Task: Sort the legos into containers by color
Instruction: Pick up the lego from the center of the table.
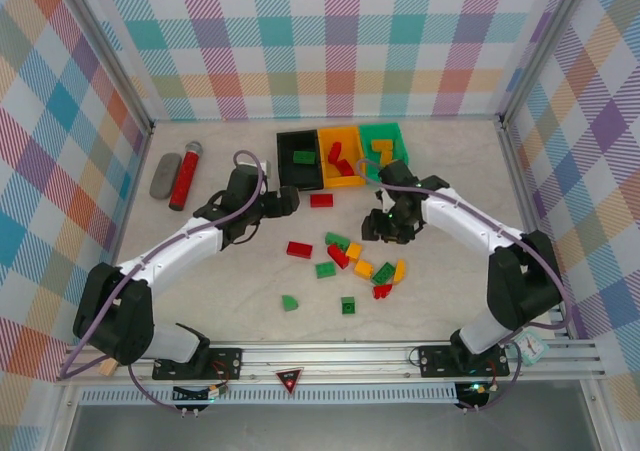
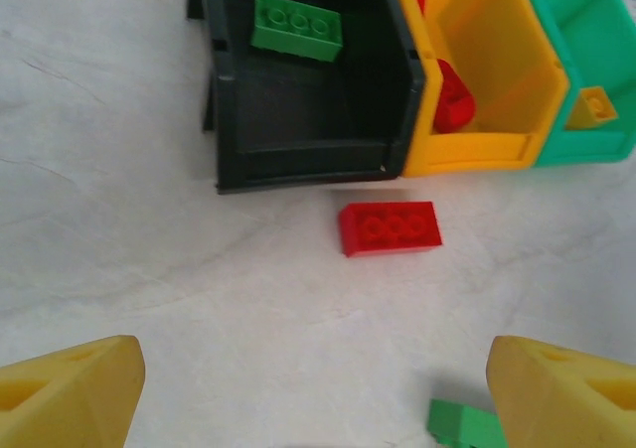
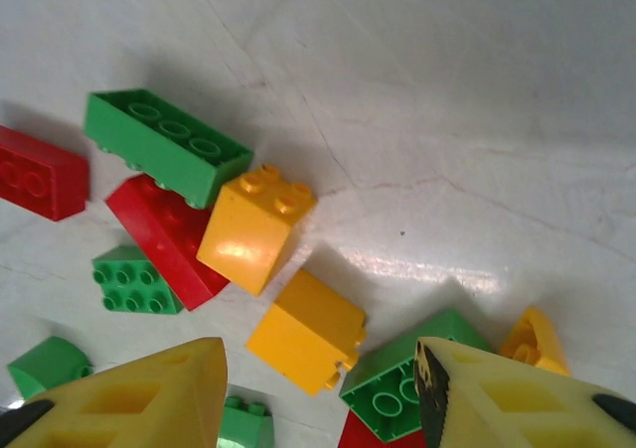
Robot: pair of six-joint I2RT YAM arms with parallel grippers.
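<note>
Left hand point(image 2: 316, 393): fingers wide apart, empty. A red lego point(image 2: 390, 227) lies at its 12 o'clock, just short of the black container point(image 2: 298, 120). Loose legos point(image 1: 340, 255) are clustered mid-worktop point(image 1: 200, 301). Right hand point(image 3: 318, 388): fingers apart, empty, with a yellow lego point(image 3: 306, 331) at its 12 o'clock.

At the upper centre of the top view we find the containers point(image 1: 322, 171) side by side in a row: the left bin point(image 1: 283, 161) holds one lego point(image 1: 304, 157), the middle bin point(image 1: 352, 139) holds several point(image 1: 338, 159), and the right bin point(image 1: 396, 131) holds more than one point(image 1: 381, 147). Just below the row, in front of where the left and middle bins meet, a single brick point(image 1: 321, 200) lies on the table point(image 1: 250, 291). Lower, at mid-frame, the main cluster of legos point(image 1: 342, 256) spreads out, with one brick point(image 1: 299, 250) apart to its left and two more point(image 1: 290, 302) point(image 1: 348, 305) below it. At the upper left, well apart from all these, a cylinder point(image 1: 185, 176) lies just right of an oval object point(image 1: 165, 175).
</note>
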